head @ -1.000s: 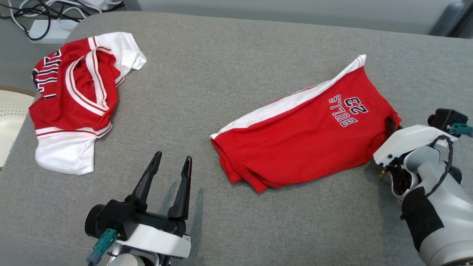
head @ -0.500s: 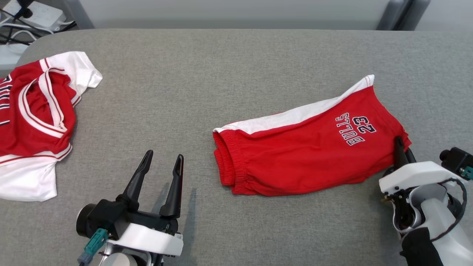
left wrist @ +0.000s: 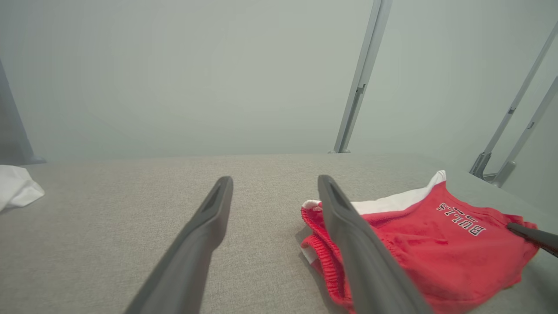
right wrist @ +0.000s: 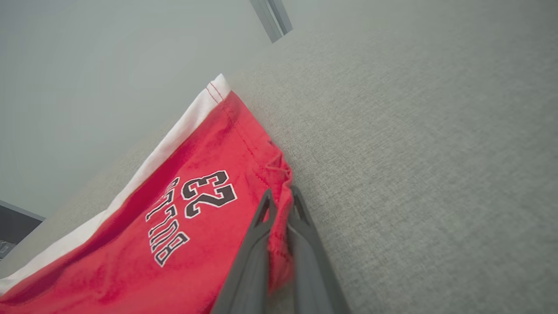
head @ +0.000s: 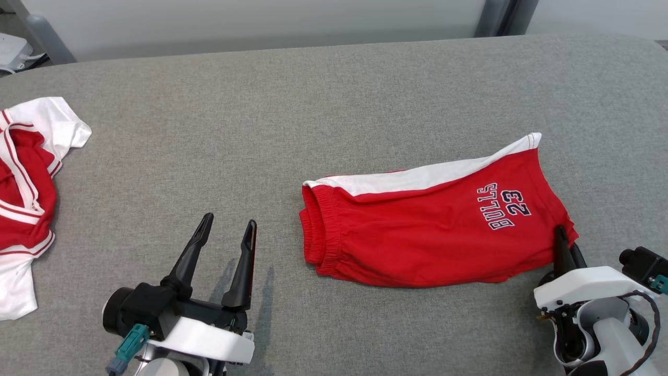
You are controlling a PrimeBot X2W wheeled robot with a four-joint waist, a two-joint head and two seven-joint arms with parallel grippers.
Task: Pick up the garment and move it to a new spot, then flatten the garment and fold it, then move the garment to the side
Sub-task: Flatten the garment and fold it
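- My right gripper (head: pixel 564 239) is pinched tight on the red shorts (head: pixel 417 240), soft knit cloth with a white side stripe and a dark "BULLS 23" print. Both dark fingers close on the near corner of the leg hem.
- In the right wrist view, the right gripper (right wrist: pixel 281 195) has a thin fold of red hem between its fingers, just beside the print on the shorts (right wrist: pixel 196 226).
- The shorts lie folded and mostly flat on the grey woven-fabric tabletop (head: pixel 313 104). The elastic waistband points to my left, the leg end to my right, and the white stripe runs along the far edge.
- My left gripper (head: pixel 230 219) has its fingers spread wide with nothing between them. It is left of the shorts' waistband, near it but apart.
- In the left wrist view, the left gripper (left wrist: pixel 274 181) points past the waistband end of the shorts (left wrist: pixel 436 244), and one dark finger of the right gripper shows at their far end.
- A crumpled red and white jersey (head: pixel 21 209) lies well to the left of the shorts, partly cut off by the picture's edge.
- A grey metal post (left wrist: pixel 359 78) stands beyond the shorts, behind the table's far edge.
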